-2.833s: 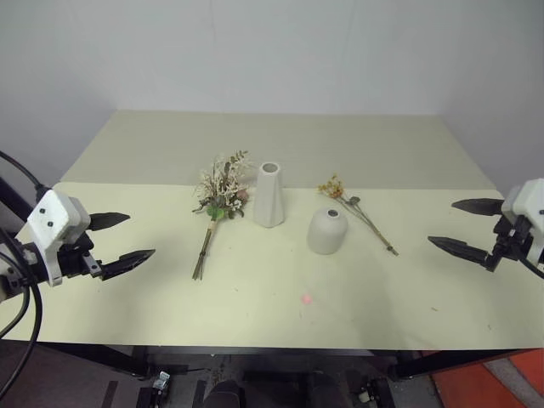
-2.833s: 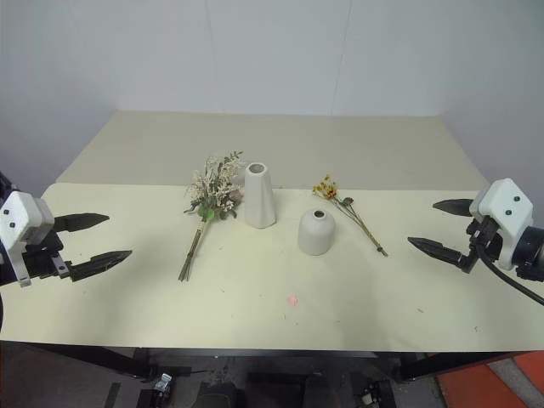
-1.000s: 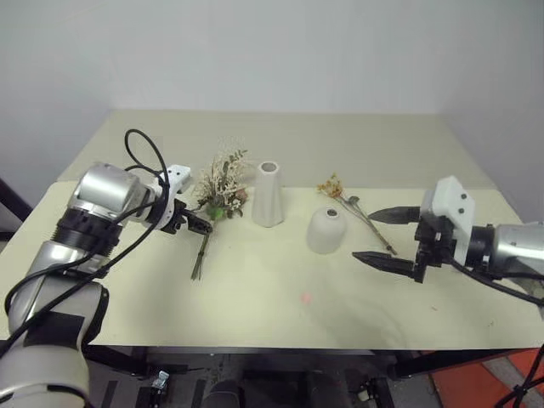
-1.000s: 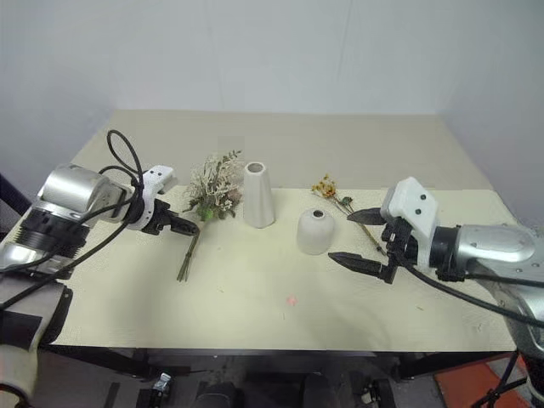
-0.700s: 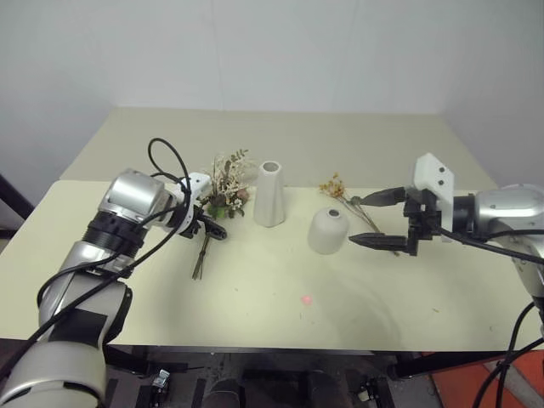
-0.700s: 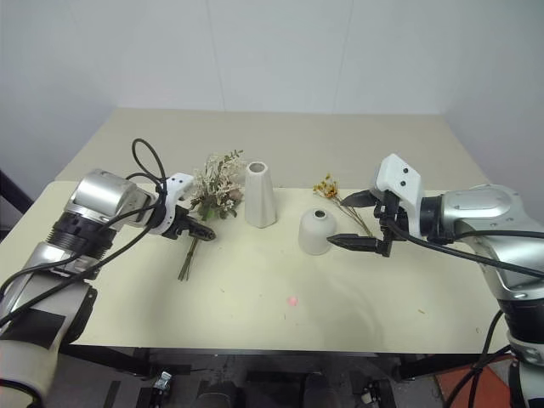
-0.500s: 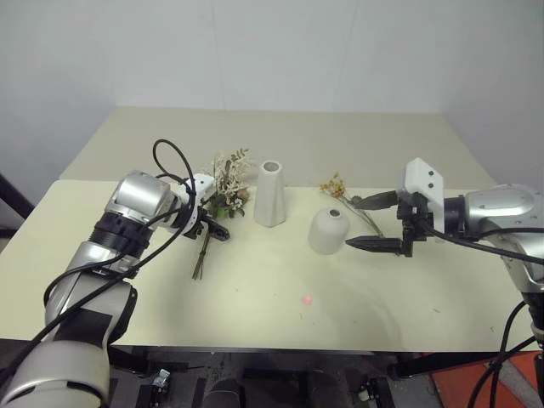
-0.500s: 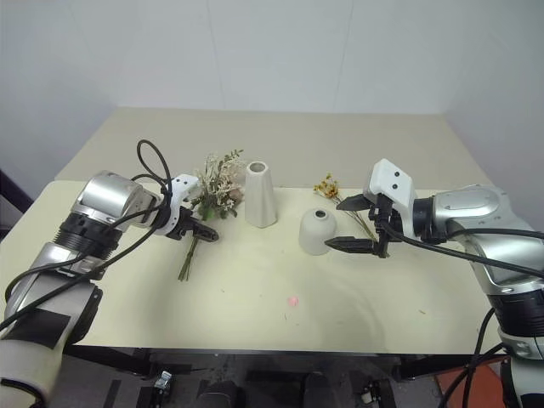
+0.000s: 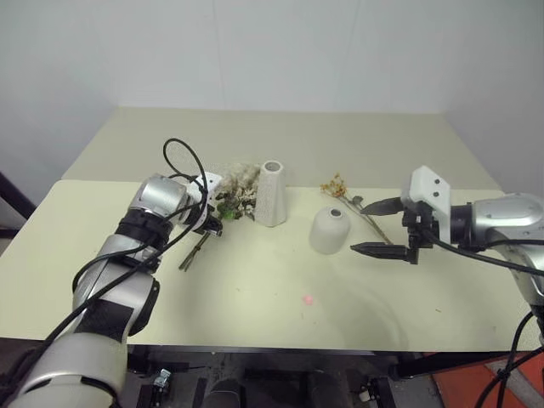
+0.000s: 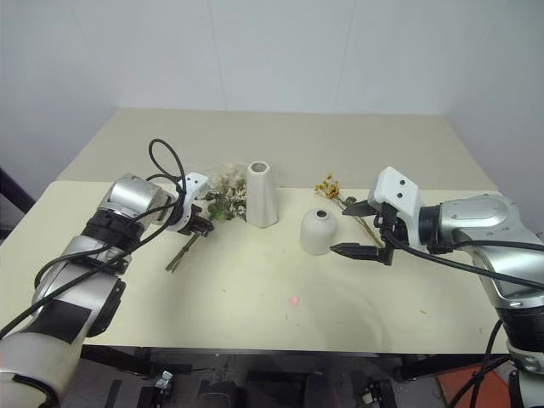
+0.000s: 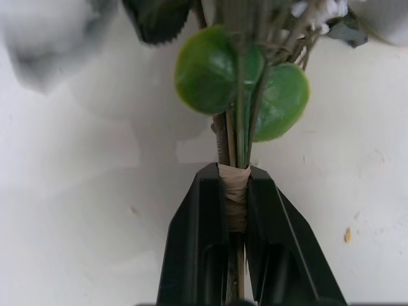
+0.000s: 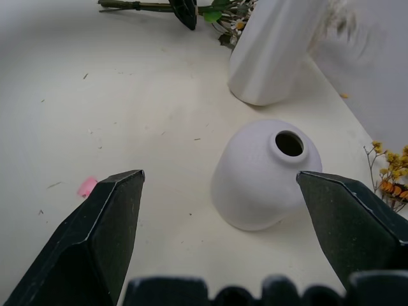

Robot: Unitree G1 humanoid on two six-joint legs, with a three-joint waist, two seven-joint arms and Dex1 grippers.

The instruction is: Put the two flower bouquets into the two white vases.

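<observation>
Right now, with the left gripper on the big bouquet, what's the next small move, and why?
Probably lift it straight up. The left gripper is shut on the big bouquet at its taped stems, which lie on the table beside the tall vase, whose mouth is higher up.

Big bouquet point(image 11: 239, 76) heads cut off at the left wrist view's edge, stems partly hidden between gripper fingers point(image 11: 197, 248). Tall vase point(image 12: 277, 48) top cropped in the right wrist view; yellow sprig point(image 12: 390, 178) cut at the edge.

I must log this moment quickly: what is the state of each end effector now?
Left end effector: closed on the wrapped stems of the big bouquet.
Right end effector: open, holding nothing, beside the squat white vase.
</observation>
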